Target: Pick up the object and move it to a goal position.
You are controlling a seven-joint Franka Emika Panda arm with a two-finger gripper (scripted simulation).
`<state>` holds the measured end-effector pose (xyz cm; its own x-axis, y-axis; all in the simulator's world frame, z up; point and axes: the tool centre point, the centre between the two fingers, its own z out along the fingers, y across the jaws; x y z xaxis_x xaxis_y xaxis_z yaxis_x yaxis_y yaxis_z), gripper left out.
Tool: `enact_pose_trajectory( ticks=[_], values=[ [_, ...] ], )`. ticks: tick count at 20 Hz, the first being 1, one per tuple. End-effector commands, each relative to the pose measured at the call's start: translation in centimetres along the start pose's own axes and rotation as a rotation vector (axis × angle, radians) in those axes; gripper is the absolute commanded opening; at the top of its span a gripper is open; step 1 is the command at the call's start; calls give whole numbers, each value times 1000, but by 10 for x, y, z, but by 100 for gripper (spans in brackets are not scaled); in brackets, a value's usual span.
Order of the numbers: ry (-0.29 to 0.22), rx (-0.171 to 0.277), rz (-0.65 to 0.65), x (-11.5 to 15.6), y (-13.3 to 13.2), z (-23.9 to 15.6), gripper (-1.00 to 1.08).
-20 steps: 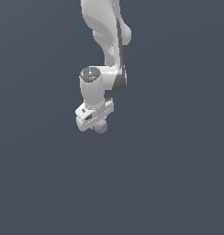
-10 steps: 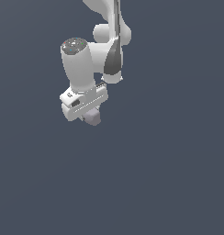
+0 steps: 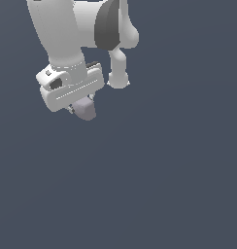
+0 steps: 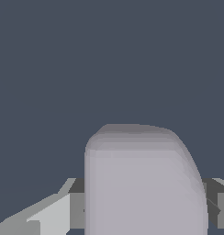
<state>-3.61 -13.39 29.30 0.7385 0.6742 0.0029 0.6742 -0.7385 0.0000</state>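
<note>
Hand (image 3: 80, 108) clamped on the block (image 3: 85, 109), held clear in mid-air under the white wrist. Judged light, rigid, matte; rounded edges may slip, so flat sides suit gripping.

The object (image 4: 143, 183) looks soft grey-lilac, smooth and dull, with no shine. The end effector (image 3: 80, 108) looks like smooth white plastic, a little shiny. The arm (image 3: 67, 24) is smooth white too, with a dark grey band.
</note>
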Motion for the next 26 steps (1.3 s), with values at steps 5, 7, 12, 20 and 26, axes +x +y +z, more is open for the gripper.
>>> enact_pose_trajectory(
  ticks=[5,7,12,20,26],
  values=[
    [-1,1,0,-7,21,-63,-100],
    [-1,1,0,-9,27,-80,-100],
    [-1,1,0,-13,40,-118,-100],
    [-2,0,0,-17,59,-167,-100],
    [-3,0,1,-19,70,-195,-100]
  ],
)
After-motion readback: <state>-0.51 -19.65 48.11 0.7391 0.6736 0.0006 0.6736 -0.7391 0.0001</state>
